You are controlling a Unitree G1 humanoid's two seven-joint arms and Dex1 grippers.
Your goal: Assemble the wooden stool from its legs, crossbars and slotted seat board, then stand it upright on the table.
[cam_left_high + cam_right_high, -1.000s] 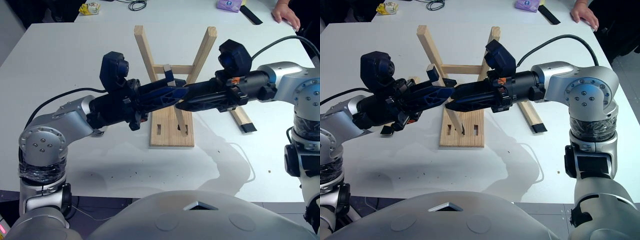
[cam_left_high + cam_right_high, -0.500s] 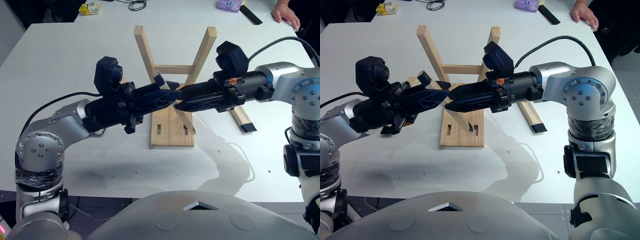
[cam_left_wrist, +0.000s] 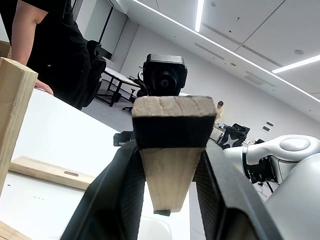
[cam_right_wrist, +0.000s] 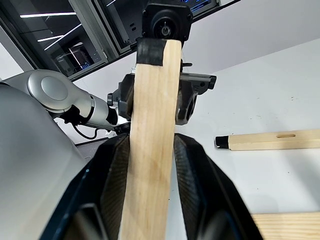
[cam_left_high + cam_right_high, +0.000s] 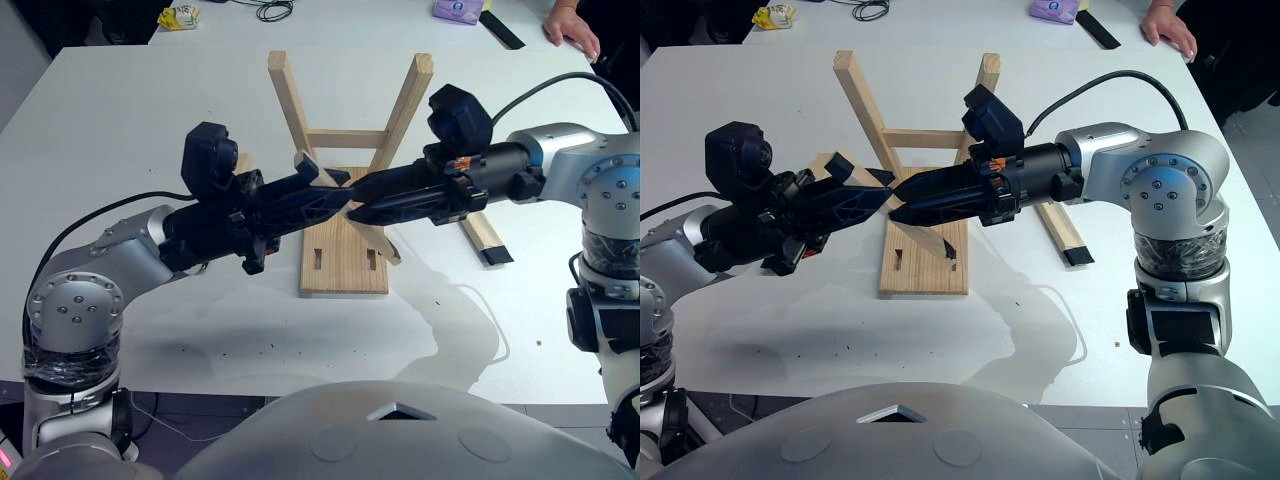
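One crossbar (image 5: 378,240), clamped in my right hand (image 5: 358,205), slants from my left hand (image 5: 338,197), which also grips it, down toward the seat board (image 5: 340,276).

A white table (image 5: 120,130) stands before a second white table (image 5: 340,20) in a large room with pale walls (image 3: 225,70), long ceiling light strips (image 3: 199,15), far desks (image 3: 117,75), a dark office chair (image 3: 232,136) and dark-framed glass partitions (image 4: 65,45).

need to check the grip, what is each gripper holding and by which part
Both hold one pale wooden stool crossbar with a black end cap: the left gripper clamps it near that cap, the right gripper around mid-length.
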